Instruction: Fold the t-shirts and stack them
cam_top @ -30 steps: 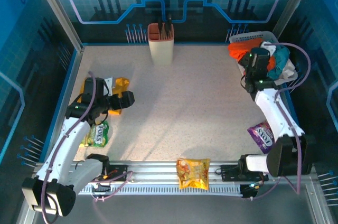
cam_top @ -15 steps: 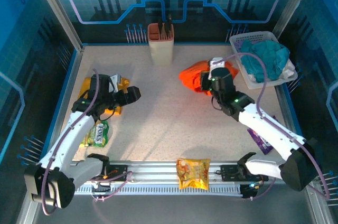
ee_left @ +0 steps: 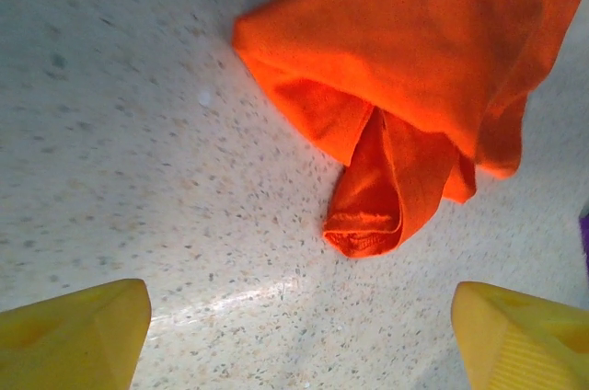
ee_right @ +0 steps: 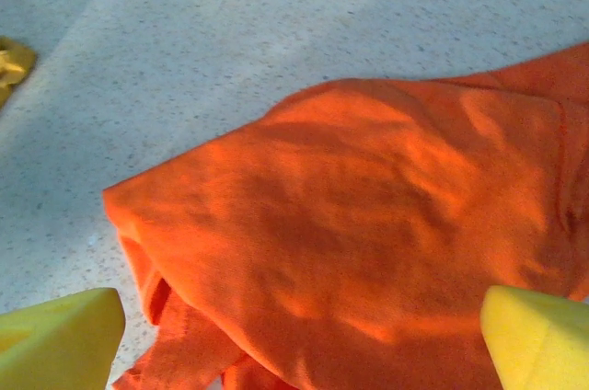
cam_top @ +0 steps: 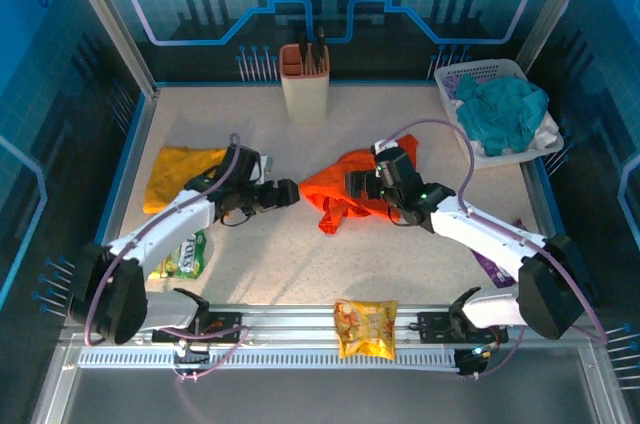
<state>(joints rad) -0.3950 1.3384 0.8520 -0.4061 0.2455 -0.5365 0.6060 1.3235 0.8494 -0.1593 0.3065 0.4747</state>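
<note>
The bright orange t-shirt (cam_top: 340, 192) lies crumpled in the middle of the table, one sleeve (ee_left: 368, 215) trailing toward the front. My right gripper (cam_top: 357, 185) hovers over its right part, open; the cloth (ee_right: 368, 224) spreads under and between the wide yellow fingers (ee_right: 55, 339). My left gripper (cam_top: 291, 191) stands open just left of the shirt's edge, over bare table (ee_left: 184, 224), with nothing between its fingers (ee_left: 78, 330). The mustard yellow t-shirt (cam_top: 178, 172) lies folded at the far left, behind the left arm.
A white basket (cam_top: 470, 72) holding a teal-green cloth (cam_top: 505, 109) stands at the back right. A cream holder (cam_top: 305, 92) stands at the back centre. Snack packets lie around: green (cam_top: 186, 254) at the left, orange-yellow (cam_top: 365, 329) on the front rail, purple (cam_top: 492, 266) at the right.
The right arm carried the orange t-shirt from the basket to the table's middle and now stands open over it. The left arm swung right, away from the yellow shirt, toward the orange one.
</note>
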